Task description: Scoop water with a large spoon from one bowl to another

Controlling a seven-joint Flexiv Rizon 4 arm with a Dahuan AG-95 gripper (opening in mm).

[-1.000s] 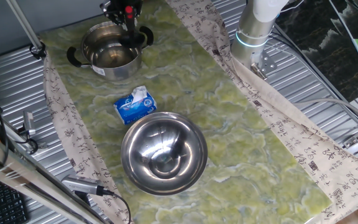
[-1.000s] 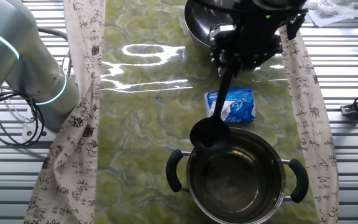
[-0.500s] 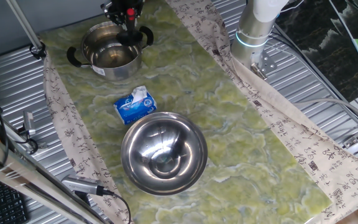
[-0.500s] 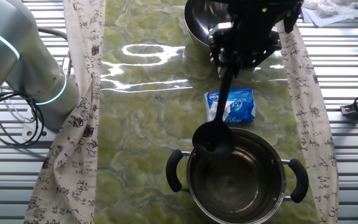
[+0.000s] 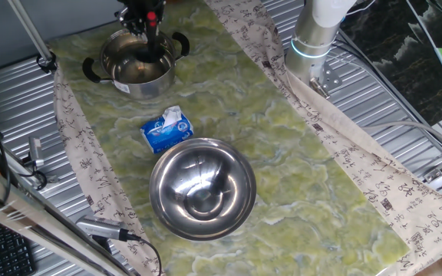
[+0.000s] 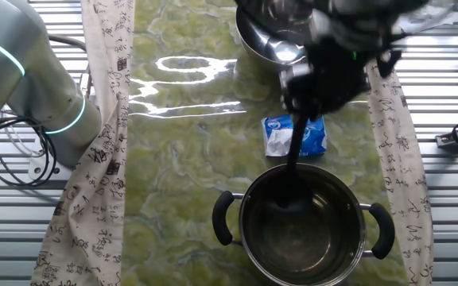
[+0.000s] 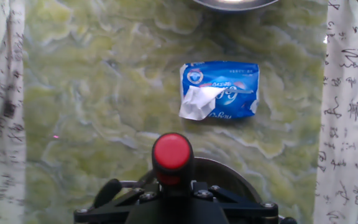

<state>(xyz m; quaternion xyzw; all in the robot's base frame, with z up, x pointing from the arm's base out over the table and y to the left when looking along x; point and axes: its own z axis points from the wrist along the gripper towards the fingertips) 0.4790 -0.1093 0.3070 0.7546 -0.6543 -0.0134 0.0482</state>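
Note:
My gripper is shut on the large spoon, a slim dark utensil that hangs down into the two-handled steel pot at the far left. In the other fixed view the blurred gripper holds the spoon's handle, and the spoon's dark scoop is low inside the pot. The hand view shows the spoon's round red end above the gripper. A large steel bowl stands nearer the front. Water shows only as a faint sheen inside the pot.
A blue-and-white tissue pack lies between the pot and the bowl, also visible as the tissue pack in the hand view. Patterned cloth strips edge the green marbled mat. The arm's base stands at the back right, cables at the front left.
The gripper has shifted over the pot and come down. The spoon's scoop has gone from the pot's rim to down inside the pot.

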